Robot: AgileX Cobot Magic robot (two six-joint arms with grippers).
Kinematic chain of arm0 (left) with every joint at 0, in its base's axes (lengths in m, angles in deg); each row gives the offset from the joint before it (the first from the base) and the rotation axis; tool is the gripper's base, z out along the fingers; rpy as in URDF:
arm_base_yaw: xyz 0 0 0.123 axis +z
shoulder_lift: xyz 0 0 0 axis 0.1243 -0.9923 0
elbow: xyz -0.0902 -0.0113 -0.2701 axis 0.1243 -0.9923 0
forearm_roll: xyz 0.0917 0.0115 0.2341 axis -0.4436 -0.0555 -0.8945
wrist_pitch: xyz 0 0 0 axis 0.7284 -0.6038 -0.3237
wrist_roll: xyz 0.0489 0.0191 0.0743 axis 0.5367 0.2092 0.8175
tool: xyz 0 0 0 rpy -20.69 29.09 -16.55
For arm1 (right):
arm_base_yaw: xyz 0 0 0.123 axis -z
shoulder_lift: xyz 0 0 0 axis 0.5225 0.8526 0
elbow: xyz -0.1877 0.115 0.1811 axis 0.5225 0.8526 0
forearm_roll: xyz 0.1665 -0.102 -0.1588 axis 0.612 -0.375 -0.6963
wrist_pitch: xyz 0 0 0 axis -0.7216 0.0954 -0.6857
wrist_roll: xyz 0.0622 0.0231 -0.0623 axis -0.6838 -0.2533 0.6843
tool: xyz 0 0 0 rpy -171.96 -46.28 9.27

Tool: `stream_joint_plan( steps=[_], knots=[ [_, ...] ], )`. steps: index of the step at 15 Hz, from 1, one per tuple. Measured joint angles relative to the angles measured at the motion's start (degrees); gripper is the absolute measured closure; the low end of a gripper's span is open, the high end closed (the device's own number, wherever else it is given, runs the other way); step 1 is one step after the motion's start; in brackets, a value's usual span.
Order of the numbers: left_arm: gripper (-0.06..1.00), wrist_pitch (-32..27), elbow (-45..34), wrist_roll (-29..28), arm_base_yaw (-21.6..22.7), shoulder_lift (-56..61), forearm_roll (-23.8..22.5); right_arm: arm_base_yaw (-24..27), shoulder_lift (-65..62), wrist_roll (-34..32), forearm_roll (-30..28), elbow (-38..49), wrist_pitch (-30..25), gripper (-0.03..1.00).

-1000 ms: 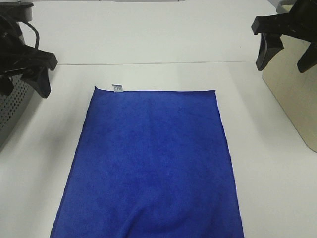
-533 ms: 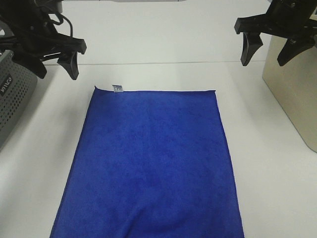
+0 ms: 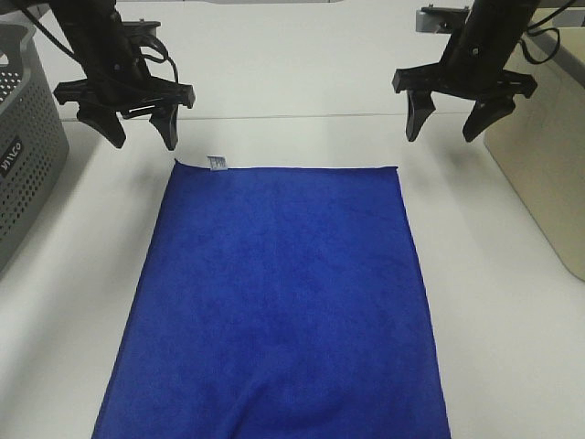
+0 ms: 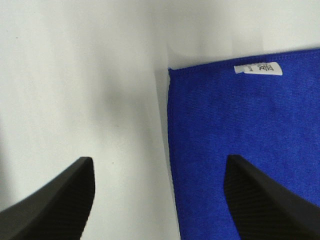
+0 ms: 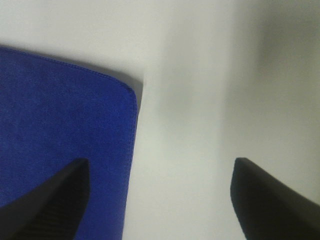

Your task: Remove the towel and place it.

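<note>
The white worktop [image 3: 302,64] carries the blue towel [image 3: 279,302], spread flat at the centre and reaching the near edge. A grey perforated basket [image 3: 23,155] stands far left and a beige bin [image 3: 548,174] stands right. The left fingers [image 3: 169,123] hang wide over the towel's far-left corner. The right fingers [image 3: 410,114] hang wide over its far-right corner. Both hold nothing. A pale tag [image 3: 217,162] marks the far edge.
</note>
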Motion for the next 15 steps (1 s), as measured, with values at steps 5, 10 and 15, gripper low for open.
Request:
stream_joint_plan(
  steps=[5,10,15],
  knots=[
    [0.28,1.78,0.97,-0.11,0.0,-3.21,-0.17,-4.07,6.3,0.29,-2.69,-4.24,0.34,0.2],
    [0.28,4.58,0.97,-0.11,0.0,-5.9,-0.17,-5.39,10.14,0.29,-4.24,-6.02,2.46,0.2],
    [0.28,8.31,0.97,-0.11,0.0,-6.47,-0.17,-5.5,11.63,0.06,-4.53,-6.07,5.61,0.2]
  ],
)
